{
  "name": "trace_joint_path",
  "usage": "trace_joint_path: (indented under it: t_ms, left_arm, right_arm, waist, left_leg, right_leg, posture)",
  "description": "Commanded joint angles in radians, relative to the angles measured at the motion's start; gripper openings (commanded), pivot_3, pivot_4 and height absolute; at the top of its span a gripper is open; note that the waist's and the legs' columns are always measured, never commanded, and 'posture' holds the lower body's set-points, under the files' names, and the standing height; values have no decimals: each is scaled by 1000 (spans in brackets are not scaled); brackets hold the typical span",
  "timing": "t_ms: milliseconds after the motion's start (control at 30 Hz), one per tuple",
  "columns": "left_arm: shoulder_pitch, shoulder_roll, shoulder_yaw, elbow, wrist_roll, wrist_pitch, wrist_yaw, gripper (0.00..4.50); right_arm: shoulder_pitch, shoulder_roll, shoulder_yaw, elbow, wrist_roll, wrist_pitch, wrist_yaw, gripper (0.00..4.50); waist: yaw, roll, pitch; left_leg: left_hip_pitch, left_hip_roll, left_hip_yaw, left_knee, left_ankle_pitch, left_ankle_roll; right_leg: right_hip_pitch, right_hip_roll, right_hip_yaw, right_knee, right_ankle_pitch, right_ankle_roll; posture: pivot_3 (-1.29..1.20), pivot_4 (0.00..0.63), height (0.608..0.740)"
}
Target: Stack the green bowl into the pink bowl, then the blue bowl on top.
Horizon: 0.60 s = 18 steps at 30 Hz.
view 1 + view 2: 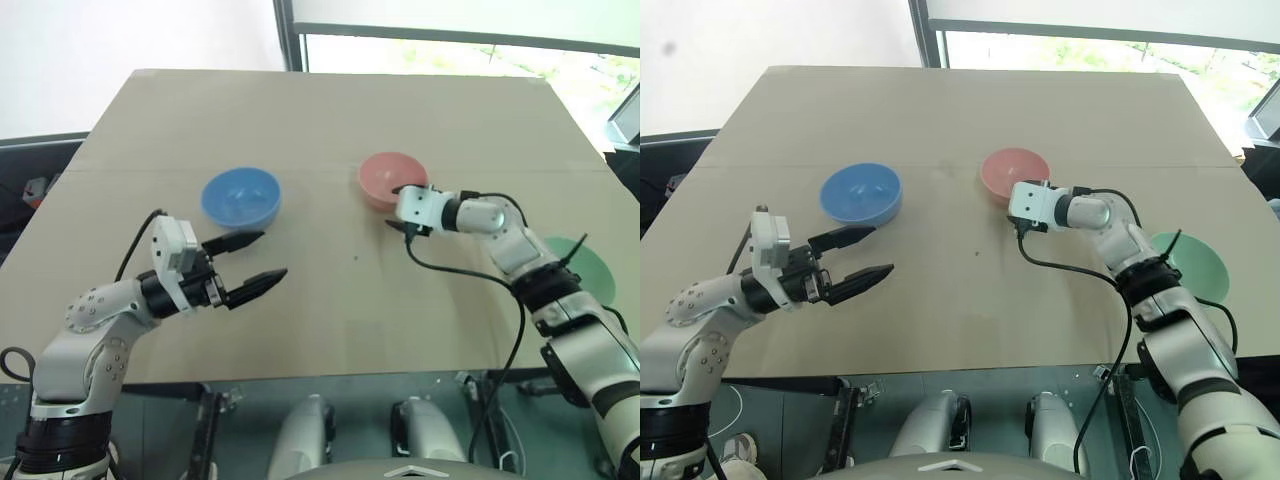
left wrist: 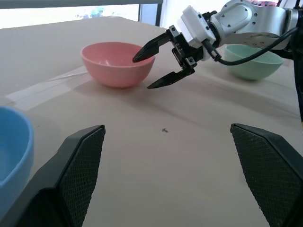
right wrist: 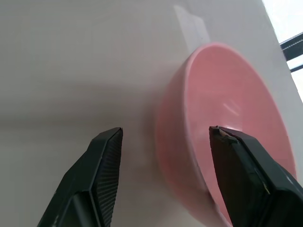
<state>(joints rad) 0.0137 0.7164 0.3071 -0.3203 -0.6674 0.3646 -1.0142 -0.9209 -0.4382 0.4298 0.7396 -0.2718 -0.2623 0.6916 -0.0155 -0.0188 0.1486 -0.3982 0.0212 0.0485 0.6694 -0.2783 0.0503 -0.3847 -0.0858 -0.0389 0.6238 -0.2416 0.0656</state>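
Three bowls sit apart on the desk (image 1: 330,140), one of each colour: the blue bowl (image 1: 240,197) on the left, the pink bowl (image 1: 385,175) mid-desk, the green bowl (image 1: 1195,262) at the right edge. The right tool (image 2: 158,65) reaches to the pink bowl, fingers spread astride its near rim. The left tool (image 1: 252,262) hovers level, spread wide and empty, near the blue bowl. The left wrist view shows the right tool's finger spread.

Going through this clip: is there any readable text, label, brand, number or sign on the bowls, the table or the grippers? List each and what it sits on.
None can be read.
The green bowl, pink bowl and blue bowl are plain.
The table bears a strip of clear tape and one small dark speck, no writing.
The left gripper and right gripper carry no legible marking.
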Motion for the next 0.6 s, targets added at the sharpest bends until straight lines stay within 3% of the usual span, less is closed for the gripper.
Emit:
trace_joint_path:
  t_ms: [33,200,333,433,500,600]
  left_arm:
    - [49,-6,45,-90,-7,-16,37,4500]
    - [106,-19,64,-133,-12,-24,69,4500]
    - [115,-23,69,-140,-13,-27,76,4500]
    - [100,-26,53,-129,-1,-37,80,4500]
    - [82,-27,39,-123,-2,-35,82,4500]
    - [52,-31,13,-106,3,-34,78,4500]
  right_arm:
    - [-86,20,5,128,-32,-118,12,2342]
    - [-122,49,-3,194,-39,-191,43,142]
    - [-112,50,-21,147,-18,-205,89,27]
    - [40,-2,-46,-238,168,34,344,27]
    - [154,-51,-48,-504,212,216,409,27]
    - [270,-97,-38,-720,216,347,435,27]
  waist:
    - [-1,0,0]
    - [-4,1,0]
    - [-2,1,1]
    - [3,1,0]
    - [6,1,0]
    - [8,1,0]
  left_leg:
    - [0,0,0,0,0,0]
    - [1,1,0,-1,1,-2]
    - [2,1,0,0,2,-3]
    - [2,1,-1,0,2,-3]
    - [1,2,-3,-1,2,-3]
    - [-1,1,-3,-1,1,-2]
  right_leg:
    - [0,0,0,0,0,0]
    - [0,1,-1,0,0,0]
    - [0,0,-1,0,0,0]
    - [0,1,-1,1,0,0]
    - [1,0,-3,1,0,0]
    - [0,-1,-3,1,0,0]
  posture:
    - [0,150,740]
    - [0,150,740]
    - [0,150,740]
    - [0,150,740]
    - [0,150,740]
    - [0,150,740]
